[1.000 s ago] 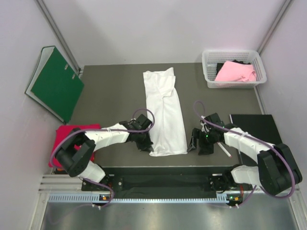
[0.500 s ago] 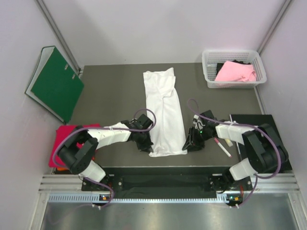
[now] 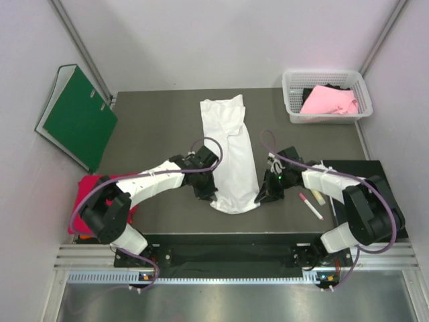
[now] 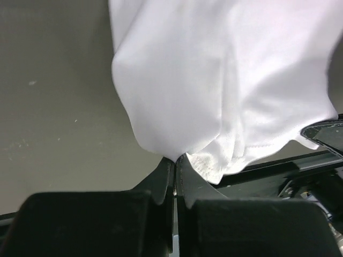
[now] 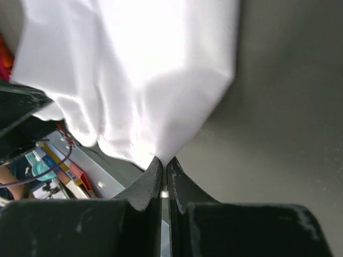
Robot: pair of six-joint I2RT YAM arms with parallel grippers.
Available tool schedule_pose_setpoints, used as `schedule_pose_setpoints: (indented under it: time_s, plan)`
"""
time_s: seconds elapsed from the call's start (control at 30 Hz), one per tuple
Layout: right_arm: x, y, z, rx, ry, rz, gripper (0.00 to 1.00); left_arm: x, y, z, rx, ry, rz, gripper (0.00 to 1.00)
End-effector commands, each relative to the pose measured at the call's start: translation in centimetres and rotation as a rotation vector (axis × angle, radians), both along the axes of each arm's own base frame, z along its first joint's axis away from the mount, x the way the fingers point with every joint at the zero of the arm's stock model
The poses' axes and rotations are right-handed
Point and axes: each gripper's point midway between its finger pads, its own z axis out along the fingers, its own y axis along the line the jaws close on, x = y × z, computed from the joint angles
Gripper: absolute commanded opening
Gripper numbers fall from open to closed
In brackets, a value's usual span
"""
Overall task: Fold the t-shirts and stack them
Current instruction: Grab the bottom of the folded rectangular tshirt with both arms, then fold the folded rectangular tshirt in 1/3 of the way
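The white t-shirt [image 3: 228,144] lies as a long narrow strip down the middle of the dark table. Its near end is raised and bunched between the two grippers. My left gripper [image 3: 208,190] is shut on the near left corner of the shirt [image 4: 214,80], with cloth pinched at the fingertips [image 4: 175,160]. My right gripper [image 3: 262,196] is shut on the near right corner [image 5: 134,69], the cloth pinched at its tips [image 5: 163,161]. A crimson-red t-shirt [image 3: 83,194] lies at the table's left edge, partly under the left arm. A pink t-shirt [image 3: 328,100] sits in the white basket [image 3: 289,94].
A green binder [image 3: 77,117] leans against the left wall. A pen [image 3: 310,205] lies just right of the right gripper, beside a flat black board [image 3: 365,176]. The table's near edge runs close below both grippers.
The right gripper slid left to the shirt's near right corner and shut on it. Both grippers then lifted the near hem and drew it slightly away from the table's edge.
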Motion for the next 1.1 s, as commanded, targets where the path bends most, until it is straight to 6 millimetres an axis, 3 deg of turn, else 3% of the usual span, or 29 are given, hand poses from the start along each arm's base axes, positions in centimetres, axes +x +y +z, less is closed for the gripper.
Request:
schedule_pose_setpoints:
  time_s: [0.0,0.03,0.13,0.43,0.57,0.7,0.8,0.83,0.9,0.93,0.97,1.0,1.07]
  plan:
    - [4.4,1.2,4.9,0.028,-0.199,0.029,0.00,3.3,-0.6,3.9,-0.003,-0.109,0.001,0.00]
    - [5.6,1.4,6.0,0.032,-0.233,0.028,0.00,3.9,-0.6,4.3,0.004,-0.127,-0.004,0.00]
    - [7.7,1.5,6.7,0.011,-0.276,0.034,0.00,5.8,-0.7,5.5,0.019,-0.160,-0.001,0.00]
    - [14.9,2.6,6.7,-0.019,-0.358,0.047,0.00,12.2,0.5,7.1,0.003,-0.227,0.056,0.00]
    - [18.1,3.0,7.0,-0.037,-0.407,0.045,0.00,15.1,1.5,6.4,0.002,-0.220,0.066,0.00]
    - [21.4,3.3,7.6,-0.081,-0.460,0.044,0.01,18.3,1.1,7.0,-0.002,-0.248,0.019,0.00]
    - [23.5,3.7,7.1,-0.097,-0.469,0.039,0.03,20.0,1.1,6.6,0.012,-0.236,0.009,0.00]
    - [24.0,3.8,6.9,-0.102,-0.468,0.036,0.03,20.5,1.5,5.5,0.022,-0.210,0.013,0.00]
    - [25.4,4.2,6.4,-0.108,-0.468,0.026,0.07,21.7,1.4,5.8,0.011,-0.221,0.017,0.00]
    - [26.0,4.0,6.1,-0.130,-0.468,0.007,0.12,22.0,1.5,4.9,0.014,-0.201,0.022,0.31]
    - [26.5,3.8,5.9,-0.151,-0.470,-0.007,0.23,22.6,2.0,5.2,0.019,-0.198,0.037,0.59]
    - [27.1,3.5,6.0,-0.167,-0.491,-0.026,0.44,22.8,2.2,5.3,0.027,-0.192,0.049,0.98]
    - [27.8,2.5,7.0,-0.213,-0.544,-0.085,0.66,23.0,3.0,5.7,0.054,-0.196,0.062,0.99]
